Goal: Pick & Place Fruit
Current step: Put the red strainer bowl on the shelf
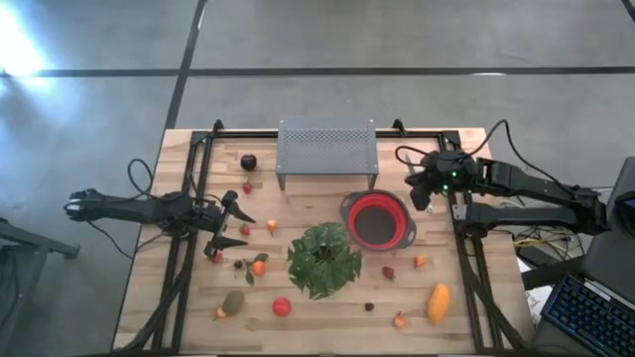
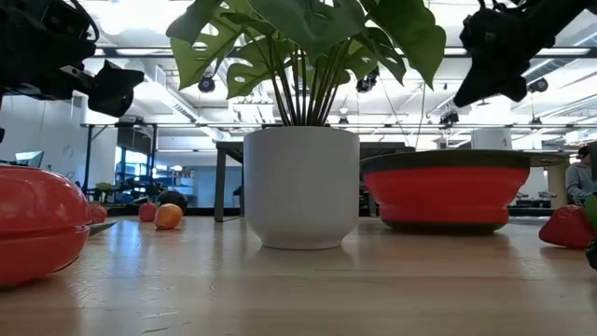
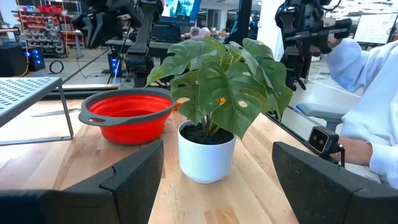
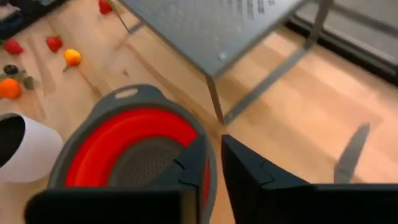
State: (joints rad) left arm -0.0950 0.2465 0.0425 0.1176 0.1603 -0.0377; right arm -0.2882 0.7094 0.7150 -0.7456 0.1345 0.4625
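Observation:
Many small fruits lie scattered on the wooden table: a dark purple one [image 1: 248, 162], red ones [image 1: 282, 306] [image 1: 388, 272], orange ones [image 1: 259, 266] [image 1: 272, 226], an olive-green piece [image 1: 233, 302] and a yellow-orange oblong one [image 1: 439, 302]. The red colander bowl [image 1: 377, 220] stands right of centre. My left gripper [image 1: 236, 228] is open and hovers by the left cluster of fruit, touching nothing. In its wrist view, my left gripper [image 3: 217, 149] faces the plant. My right gripper [image 1: 422, 188] hangs above the bowl's far right rim [image 4: 134, 99], fingers [image 4: 193, 165] nearly together with nothing between them.
A potted leafy plant [image 1: 323, 258] stands mid-table between the arms. A grey perforated metal rack [image 1: 326, 147] stands at the far edge, just behind the bowl. A person's white sleeve [image 3: 367, 93] shows beyond the table's near side. Black rails [image 1: 184, 268] run along both table sides.

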